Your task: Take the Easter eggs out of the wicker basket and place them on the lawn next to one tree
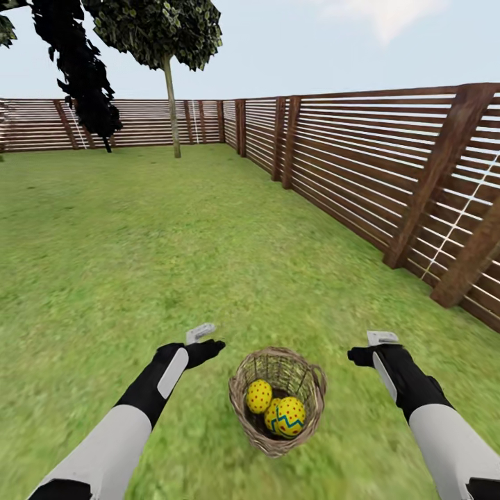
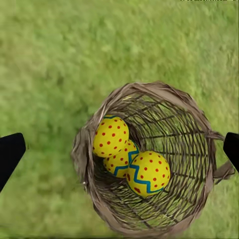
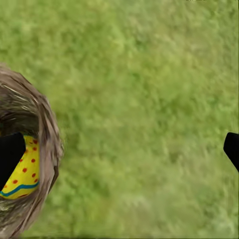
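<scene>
Left gripper (image 2: 119,149) above wicker basket (image 2: 199,119)

The wicker basket (image 1: 278,401) stands upright on the lawn (image 1: 139,264), a small round bucket of brown open-woven twigs. All three Easter eggs (image 2: 130,159) lie inside it, yellow with red dots and blue zigzag bands, huddled touching one another against one side of the basket's wall. The lawn is wide, flat, mottled green. A thin-trunked tree (image 1: 170,104) stands far off near the fence.
</scene>
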Controlling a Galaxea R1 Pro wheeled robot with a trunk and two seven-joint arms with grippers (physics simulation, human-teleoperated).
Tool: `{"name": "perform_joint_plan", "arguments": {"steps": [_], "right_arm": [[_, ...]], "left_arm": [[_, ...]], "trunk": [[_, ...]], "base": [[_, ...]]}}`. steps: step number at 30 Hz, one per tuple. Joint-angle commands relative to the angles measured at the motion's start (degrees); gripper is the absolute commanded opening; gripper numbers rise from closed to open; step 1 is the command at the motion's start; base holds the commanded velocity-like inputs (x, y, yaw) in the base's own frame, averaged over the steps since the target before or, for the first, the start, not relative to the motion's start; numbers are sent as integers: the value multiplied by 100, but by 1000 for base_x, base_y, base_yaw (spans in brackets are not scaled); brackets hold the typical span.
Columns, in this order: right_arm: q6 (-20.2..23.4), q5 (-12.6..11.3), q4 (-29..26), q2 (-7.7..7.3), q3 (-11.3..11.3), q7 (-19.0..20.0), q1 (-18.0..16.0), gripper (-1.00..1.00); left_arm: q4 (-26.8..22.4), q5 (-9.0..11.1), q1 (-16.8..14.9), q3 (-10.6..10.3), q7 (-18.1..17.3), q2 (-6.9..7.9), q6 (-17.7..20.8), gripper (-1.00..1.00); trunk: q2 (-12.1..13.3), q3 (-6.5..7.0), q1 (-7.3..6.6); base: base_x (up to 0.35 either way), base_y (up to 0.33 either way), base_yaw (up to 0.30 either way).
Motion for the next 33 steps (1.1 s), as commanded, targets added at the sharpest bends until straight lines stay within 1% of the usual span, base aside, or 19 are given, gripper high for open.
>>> {"name": "perform_joint_plan", "arguments": {"steps": [1, 4, 7, 10, 14, 22, 27, 33], "right_arm": [[31, 9, 4, 4, -1, 57, -1, 100], [32, 14, 59, 18, 1, 141, -1, 100], [32, 23, 107, 23, 4, 164, -1, 100], [32, 27, 114, 33, 7, 166, -1, 100], [32, 28, 122, 34, 5, 164, -1, 100], [33, 20, 163, 32, 2, 167, -2, 100], [31, 20, 167, 45, 2, 172, -1, 100], [32, 4, 167, 44, 2, 180, -1, 100]], "left_arm": [[5, 65, -3, -16, 73, 4, 21, 100], [32, 65, -2, -19, 97, -16, 21, 100], [82, 68, 29, -30, 98, -37, 16, 100], [301, 68, 44, -32, 96, -33, -12, 100], [556, 68, 48, -32, 95, -45, -53, 100], [635, 68, 51, -41, 95, -62, -52, 100], [720, 63, 57, -47, 95, -57, -45, 100], [862, 62, 58, -50, 77, -60, -44, 100]], "trunk": [[-3, -9, 0], [-3, -20, 0], [-3, -23, 0], [-3, -24, 0], [-3, -24, 0], [-3, -24, 0], [-3, -24, 0], [-3, -24, 0]], "base": [[14, -75, 268], [6, -33, 230], [1, -8, 68], [0, -105, 16], [0, -268, 135], [21, -326, 258], [74, -274, 60], [29, -59, 5]]}}
